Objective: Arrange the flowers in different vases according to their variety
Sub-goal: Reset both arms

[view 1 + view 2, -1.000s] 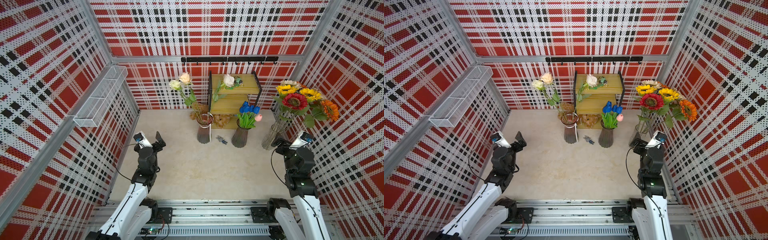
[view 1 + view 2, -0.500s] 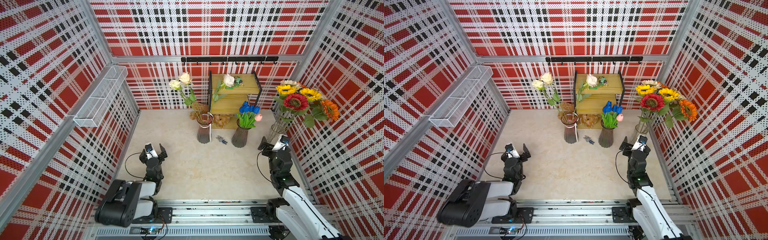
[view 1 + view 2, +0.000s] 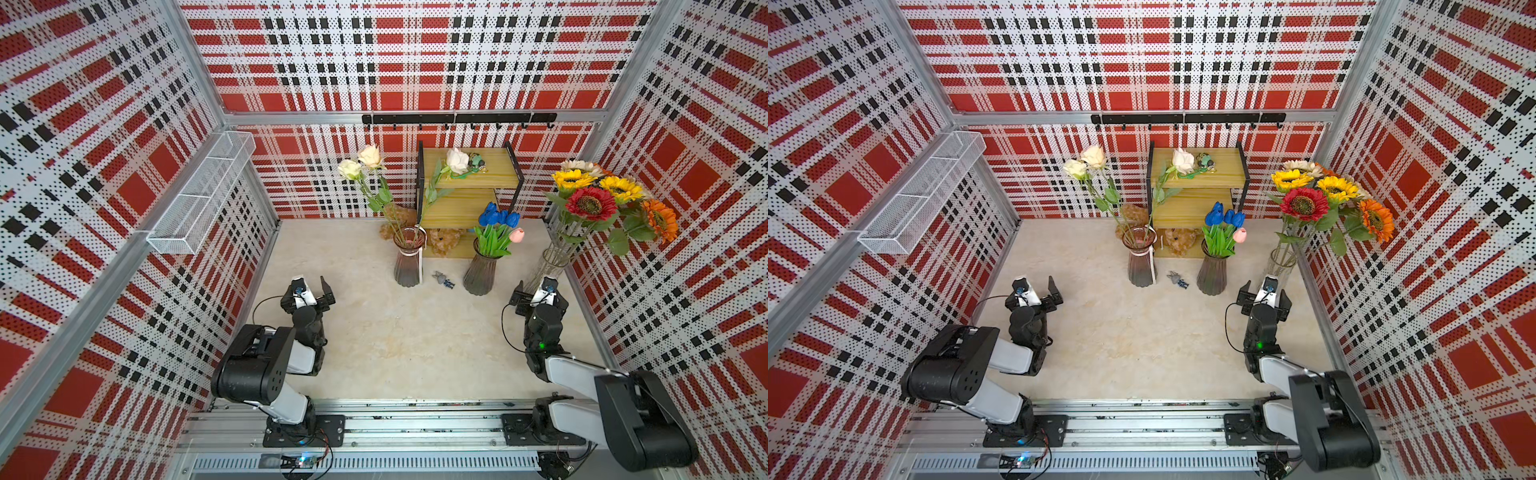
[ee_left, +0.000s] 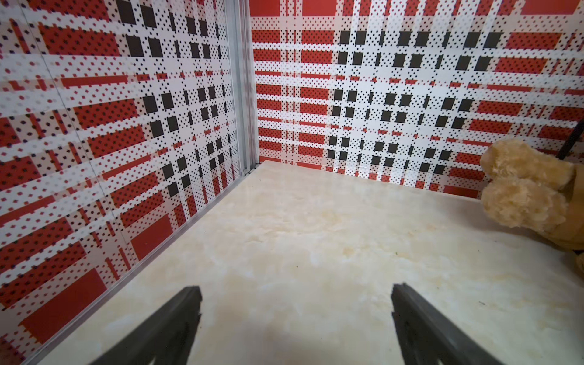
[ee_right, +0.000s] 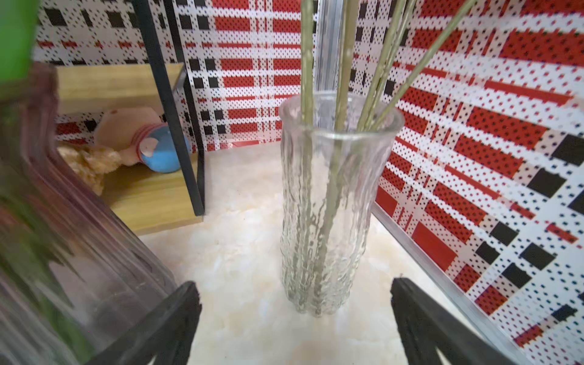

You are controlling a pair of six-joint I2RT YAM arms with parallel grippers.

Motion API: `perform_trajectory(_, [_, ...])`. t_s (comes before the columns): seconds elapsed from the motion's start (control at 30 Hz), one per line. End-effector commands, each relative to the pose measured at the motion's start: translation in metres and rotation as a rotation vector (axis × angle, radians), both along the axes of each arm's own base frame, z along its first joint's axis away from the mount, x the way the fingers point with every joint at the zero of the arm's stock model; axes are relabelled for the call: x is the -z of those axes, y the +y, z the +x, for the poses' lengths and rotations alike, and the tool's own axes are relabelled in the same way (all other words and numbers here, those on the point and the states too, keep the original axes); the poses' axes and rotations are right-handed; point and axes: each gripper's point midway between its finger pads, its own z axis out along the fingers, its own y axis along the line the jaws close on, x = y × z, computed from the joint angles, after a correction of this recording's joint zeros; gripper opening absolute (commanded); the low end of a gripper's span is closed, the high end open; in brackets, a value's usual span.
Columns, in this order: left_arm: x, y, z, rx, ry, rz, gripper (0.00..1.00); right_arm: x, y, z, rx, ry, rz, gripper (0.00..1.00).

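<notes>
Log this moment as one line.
left gripper: jaws open, empty | right gripper: jaws open, empty, facing clear vase | sunflowers in it

Three walls (image 3: 415, 54) stand around the tabletop (image 3: 415, 340). They are checked in red, white and black, with small dots. Shiny metal posts (image 3: 205, 83) run up the back corners. The tabletop is creamy like marble. A wooden shelf (image 3: 465, 208) with a black frame sits at the back edge. A white wire basket (image 3: 199, 195) hangs on the left wall. A black hook bar (image 3: 457, 118) is on the back wall.
</notes>
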Motion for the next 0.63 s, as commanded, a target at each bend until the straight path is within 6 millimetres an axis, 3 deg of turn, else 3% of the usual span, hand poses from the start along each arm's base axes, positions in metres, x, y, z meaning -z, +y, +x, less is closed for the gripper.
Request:
perform_trajectory(0.0, [-0.012, -0.001, 0.004, 0.01, -0.04, 0.0, 0.99, -0.015, 0.004, 0.009, -0.006, -0.13, -0.03, 1.0])
perform_trajectory(0.07, [-0.011, -0.001, 0.004, 0.01, -0.039, -0.001, 0.99, -0.005, 0.021, 0.024, -0.063, -0.039, -0.061, 1.0])
perform_trajectory(0.13, [-0.011, -0.001, 0.005, 0.012, -0.037, -0.001, 0.99, 0.0, 0.019, 0.025, -0.117, -0.061, -0.022, 1.0])
perform_trajectory(0.17, [-0.011, -0.001, 0.005, 0.013, -0.038, -0.002, 0.99, -0.007, 0.018, 0.019, -0.119, -0.126, -0.038, 1.0])
perform_trajectory(0.23, [-0.011, -0.001, 0.005, 0.014, -0.039, -0.003, 0.99, 0.0, 0.022, 0.015, -0.137, -0.085, -0.039, 1.0])
perform_trajectory(0.37, [-0.011, -0.001, 0.005, 0.015, -0.037, -0.002, 0.99, 0.01, 0.019, 0.038, -0.089, 0.013, -0.034, 1.0])
perform_trajectory(0.6, [-0.011, -0.001, 0.005, 0.014, -0.034, 0.002, 0.99, 0.008, 0.017, 0.04, -0.101, 0.007, -0.019, 1.0])
